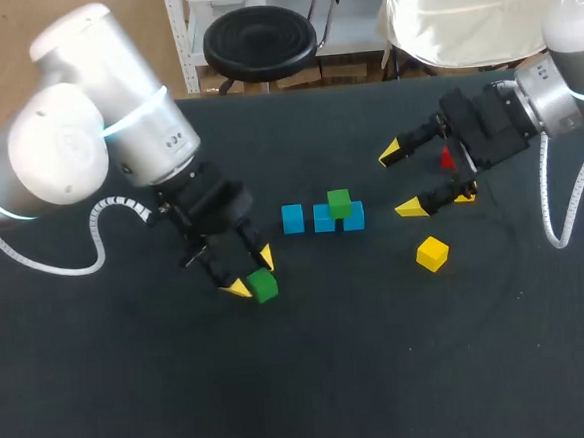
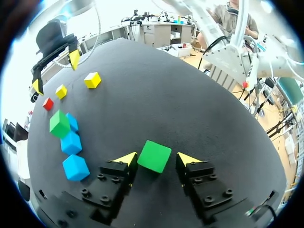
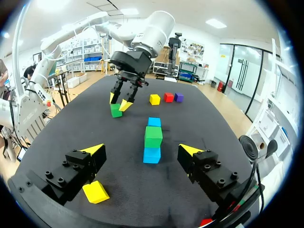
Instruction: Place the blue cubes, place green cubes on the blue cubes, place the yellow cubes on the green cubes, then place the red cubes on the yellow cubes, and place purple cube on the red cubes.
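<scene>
Left gripper (image 1: 253,272) angled down at the table, fingers spread, a small loose green cube (image 2: 154,156) between them.
At its two o'clock, a row of three blue cubes (image 1: 292,219) carries another green cube (image 1: 339,203); right gripper (image 1: 400,179), at the row's two o'clock, points inward, fingers wide apart.

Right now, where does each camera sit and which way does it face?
Head view: above and behind, looking down on the table; left arm and right arm enter from the sides.
Left wrist view: on the left wrist, looking along the open left gripper, a green cube between its fingers.
Right wrist view: on the right wrist, looking past the open right gripper across the blue cubes toward the left arm.
Shared: both wrist views show that green cube and the blue cubes.
</scene>
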Controlling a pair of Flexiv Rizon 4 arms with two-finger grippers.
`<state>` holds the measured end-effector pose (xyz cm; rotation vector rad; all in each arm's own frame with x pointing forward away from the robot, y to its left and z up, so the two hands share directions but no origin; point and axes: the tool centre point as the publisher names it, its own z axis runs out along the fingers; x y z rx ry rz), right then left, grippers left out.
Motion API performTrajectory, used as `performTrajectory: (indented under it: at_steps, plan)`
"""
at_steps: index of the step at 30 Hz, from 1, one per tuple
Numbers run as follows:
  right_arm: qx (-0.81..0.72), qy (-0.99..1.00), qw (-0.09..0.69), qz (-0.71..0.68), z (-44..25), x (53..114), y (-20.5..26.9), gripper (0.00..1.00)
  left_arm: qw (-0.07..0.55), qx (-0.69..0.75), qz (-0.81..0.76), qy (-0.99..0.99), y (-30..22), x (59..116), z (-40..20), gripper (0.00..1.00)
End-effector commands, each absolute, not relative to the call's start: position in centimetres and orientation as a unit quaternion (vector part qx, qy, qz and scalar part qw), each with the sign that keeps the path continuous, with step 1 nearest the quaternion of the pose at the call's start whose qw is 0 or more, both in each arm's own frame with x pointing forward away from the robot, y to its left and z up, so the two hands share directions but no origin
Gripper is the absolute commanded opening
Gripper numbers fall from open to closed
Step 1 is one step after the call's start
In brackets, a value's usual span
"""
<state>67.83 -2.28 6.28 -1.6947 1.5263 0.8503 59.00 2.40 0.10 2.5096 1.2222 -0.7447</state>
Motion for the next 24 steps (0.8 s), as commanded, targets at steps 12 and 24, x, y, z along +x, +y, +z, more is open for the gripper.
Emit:
performTrajectory:
  at_steps: [12,24]
  plan:
    - [-0.653,0.588,0.347,0.328,6.26,67.82,-2.29,1.0,0.127,0.87,-0.256,0.401,2.14,59.01,0.33,0.34]
    - [-0.653,0.588,0.347,0.328,6.26,67.82,-2.29,1.0,0.15,0.844,-0.245,0.453,2.45,59.62,0.47,0.0]
